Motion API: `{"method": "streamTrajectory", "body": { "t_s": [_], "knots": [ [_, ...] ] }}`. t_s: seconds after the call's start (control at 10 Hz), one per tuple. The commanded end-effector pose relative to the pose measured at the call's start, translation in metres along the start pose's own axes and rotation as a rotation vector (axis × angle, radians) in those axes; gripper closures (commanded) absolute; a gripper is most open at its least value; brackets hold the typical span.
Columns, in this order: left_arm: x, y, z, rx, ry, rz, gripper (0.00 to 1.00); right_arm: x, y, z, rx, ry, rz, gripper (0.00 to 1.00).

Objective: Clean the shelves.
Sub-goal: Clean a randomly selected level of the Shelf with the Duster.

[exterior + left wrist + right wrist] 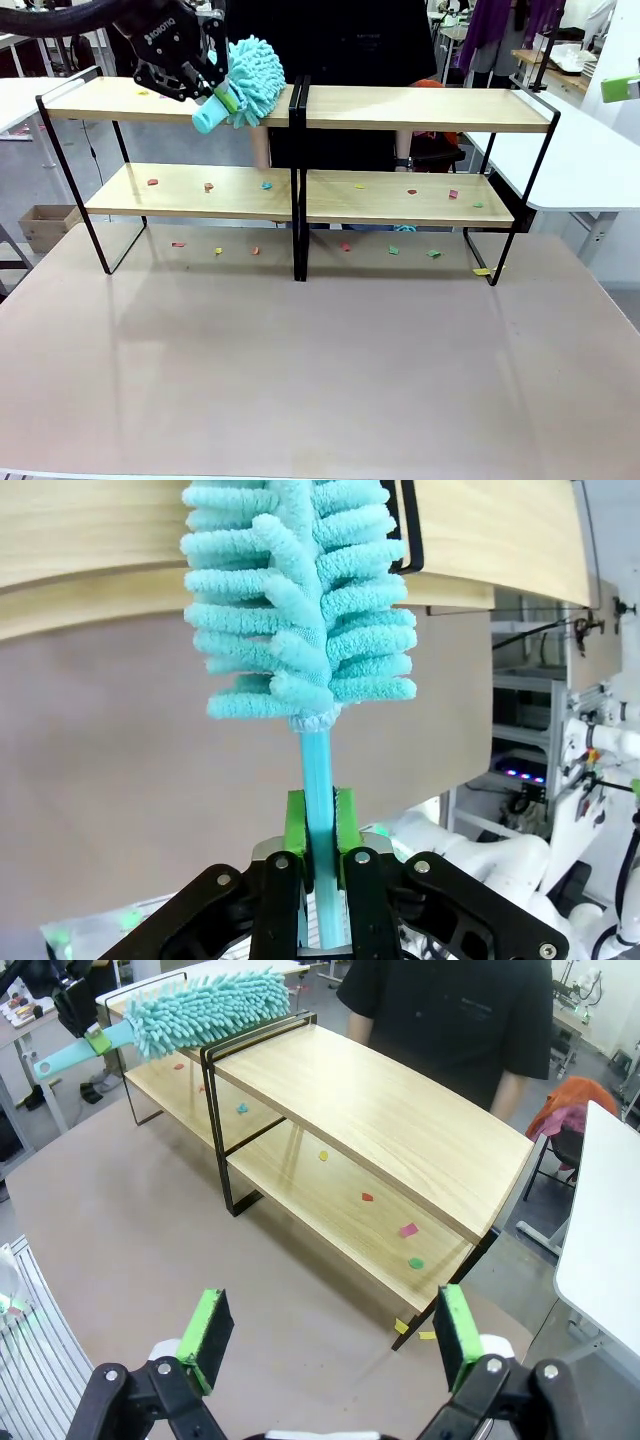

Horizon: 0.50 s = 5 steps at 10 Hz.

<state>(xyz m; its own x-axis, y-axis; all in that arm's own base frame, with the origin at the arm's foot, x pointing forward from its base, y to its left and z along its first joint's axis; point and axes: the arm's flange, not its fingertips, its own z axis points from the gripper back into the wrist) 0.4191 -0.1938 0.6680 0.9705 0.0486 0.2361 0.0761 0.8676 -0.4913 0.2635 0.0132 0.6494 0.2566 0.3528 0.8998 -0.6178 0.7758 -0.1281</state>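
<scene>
Carrying the shelves (420, 108) on the far half of the beige tabletop (320, 380), spanning nearly its whole width and joining at the middle. Holding small coloured scraps (411, 191) scattered along both lower boards, red, orange, blue, yellow and green among them. Bearing further scraps on the tabletop itself, under the racks, plus a yellow scrap (482, 271) just beside the right front foot. Taking the fluffy head of a turquoise duster (255, 80) on the left top board, right by the join.
</scene>
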Motion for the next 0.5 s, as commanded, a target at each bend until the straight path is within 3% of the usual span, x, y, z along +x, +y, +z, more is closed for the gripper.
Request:
{"method": "streamTrajectory", "body": {
  "t_s": [0.0,0.4],
  "knots": [
    [-0.009,0.010,0.015,0.046,-0.032,-0.045,0.87,0.001,-0.001,0.000,0.004,-0.005,-0.001,0.00],
    [-0.012,0.070,0.034,0.248,-0.030,0.038,0.87,0.001,-0.001,0.000,0.004,-0.005,-0.001,0.00]
  ]
}}
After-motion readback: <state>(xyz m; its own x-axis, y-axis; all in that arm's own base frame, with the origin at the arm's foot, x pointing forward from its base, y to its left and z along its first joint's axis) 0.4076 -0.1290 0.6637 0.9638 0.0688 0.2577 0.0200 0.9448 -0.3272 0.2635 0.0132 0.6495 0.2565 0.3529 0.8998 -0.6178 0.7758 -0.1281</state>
